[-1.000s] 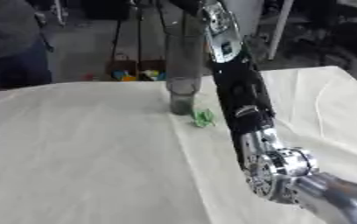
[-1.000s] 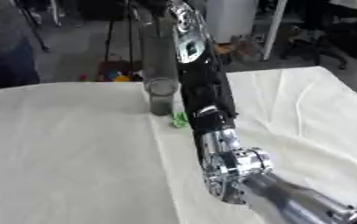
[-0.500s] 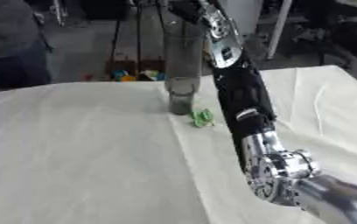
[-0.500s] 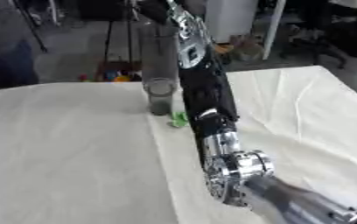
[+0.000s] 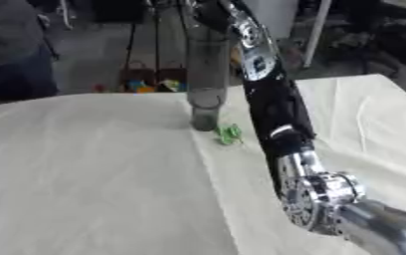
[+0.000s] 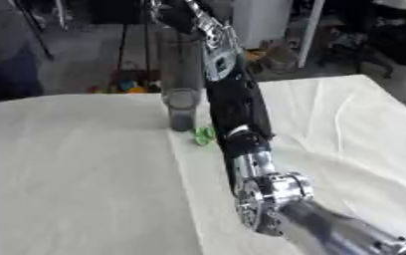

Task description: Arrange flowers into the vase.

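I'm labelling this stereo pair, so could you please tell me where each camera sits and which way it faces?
Left eye view: in the robot's head, looking down at the white-clothed table; the right arm reaches up past the tall vase.
Right eye view: beside it, facing the same way; the same arm shows, further left.
Both share the vase, a small green thing at its base, and the arm; its hand is partly out of frame.

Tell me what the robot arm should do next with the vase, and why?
Probably lower the right arm slowly toward the vase's top. The arm reaches up over the tall clear vase on the white cloth, but its hand is partly out of view at the top edge, so I cannot see a flower. A small green thing lies beside the vase's base.
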`<state>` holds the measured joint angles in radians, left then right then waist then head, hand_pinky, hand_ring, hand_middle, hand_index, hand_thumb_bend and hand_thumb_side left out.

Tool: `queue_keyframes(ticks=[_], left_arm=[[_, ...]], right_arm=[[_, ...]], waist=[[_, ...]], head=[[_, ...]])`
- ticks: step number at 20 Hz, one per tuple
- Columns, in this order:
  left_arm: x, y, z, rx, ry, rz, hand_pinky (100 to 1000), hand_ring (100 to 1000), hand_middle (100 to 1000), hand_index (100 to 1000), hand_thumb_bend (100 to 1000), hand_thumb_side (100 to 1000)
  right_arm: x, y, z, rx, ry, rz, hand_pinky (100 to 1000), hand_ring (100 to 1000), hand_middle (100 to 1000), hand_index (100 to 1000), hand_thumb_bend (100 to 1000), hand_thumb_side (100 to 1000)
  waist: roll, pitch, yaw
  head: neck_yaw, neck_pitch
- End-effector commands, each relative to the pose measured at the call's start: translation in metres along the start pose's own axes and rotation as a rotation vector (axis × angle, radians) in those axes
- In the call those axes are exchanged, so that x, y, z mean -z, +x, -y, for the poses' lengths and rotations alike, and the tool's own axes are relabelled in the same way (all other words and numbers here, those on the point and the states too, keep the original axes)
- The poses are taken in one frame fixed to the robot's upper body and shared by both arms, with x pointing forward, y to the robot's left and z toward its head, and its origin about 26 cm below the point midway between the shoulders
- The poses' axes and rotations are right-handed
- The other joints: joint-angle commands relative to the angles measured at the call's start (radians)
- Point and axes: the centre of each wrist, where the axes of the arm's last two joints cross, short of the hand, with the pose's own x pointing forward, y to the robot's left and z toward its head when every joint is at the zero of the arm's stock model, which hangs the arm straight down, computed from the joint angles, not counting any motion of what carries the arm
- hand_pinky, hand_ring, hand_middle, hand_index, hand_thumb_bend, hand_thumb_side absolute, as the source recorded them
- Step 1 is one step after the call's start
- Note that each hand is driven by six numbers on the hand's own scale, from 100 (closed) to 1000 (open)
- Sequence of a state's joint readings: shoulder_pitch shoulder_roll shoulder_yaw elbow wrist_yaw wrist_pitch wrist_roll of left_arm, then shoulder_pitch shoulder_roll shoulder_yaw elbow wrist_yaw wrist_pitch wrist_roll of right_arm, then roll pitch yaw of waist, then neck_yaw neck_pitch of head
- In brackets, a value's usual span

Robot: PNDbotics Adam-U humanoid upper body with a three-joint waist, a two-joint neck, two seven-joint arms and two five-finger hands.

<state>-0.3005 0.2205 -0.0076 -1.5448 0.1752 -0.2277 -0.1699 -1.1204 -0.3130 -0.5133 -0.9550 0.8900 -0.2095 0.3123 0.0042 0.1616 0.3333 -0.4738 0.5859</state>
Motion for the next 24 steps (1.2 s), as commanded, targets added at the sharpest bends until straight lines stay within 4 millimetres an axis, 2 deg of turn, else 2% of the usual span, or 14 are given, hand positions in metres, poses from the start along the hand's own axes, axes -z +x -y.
queue_keyframes(ticks=[1,3,6,16,19,20,24], left_arm=[[0.004,0.01,-0.008,0.025,-0.008,0.029,592,672,744,820,757,843],[0.004,0.01,-0.008,0.025,-0.009,0.028,592,673,744,821,757,844],[0.004,0.01,-0.008,0.025,-0.009,0.029,592,673,745,821,757,844],[0.003,0.009,-0.008,0.026,-0.008,0.025,592,674,745,821,758,845],[0.003,0.009,-0.009,0.027,-0.007,0.025,592,674,745,821,758,845],[0.002,0.009,-0.009,0.028,-0.007,0.022,592,675,745,821,758,845],[0.0,0.008,-0.01,0.031,-0.004,0.017,592,675,745,821,756,847]], right_arm=[[0.002,0.002,0.02,-0.043,-0.016,0.008,869,896,837,626,100,769],[0.002,0.001,0.02,-0.055,0.004,0.012,889,910,859,698,100,793],[0.002,0.001,0.02,-0.081,0.033,0.019,908,923,879,753,100,800],[0.001,0.001,0.028,-0.182,0.087,0.026,956,956,924,834,104,818],[0.002,0.001,0.03,-0.198,0.1,0.023,956,956,924,834,104,818],[0.002,0.0,0.032,-0.216,0.126,0.017,991,980,954,874,130,854],[0.004,-0.003,0.042,-0.261,0.22,-0.001,1000,999,977,912,175,888]], waist=[[0.002,-0.013,-0.001],[0.001,-0.013,-0.001],[0.001,-0.013,-0.001],[-0.001,-0.014,-0.001],[-0.002,-0.014,-0.001],[-0.003,-0.016,-0.003],[-0.007,-0.02,-0.007]], head=[[0.002,-0.011],[0.002,-0.01],[0.003,-0.011],[0.004,-0.011],[0.004,-0.011],[0.005,-0.009],[0.008,-0.005]])
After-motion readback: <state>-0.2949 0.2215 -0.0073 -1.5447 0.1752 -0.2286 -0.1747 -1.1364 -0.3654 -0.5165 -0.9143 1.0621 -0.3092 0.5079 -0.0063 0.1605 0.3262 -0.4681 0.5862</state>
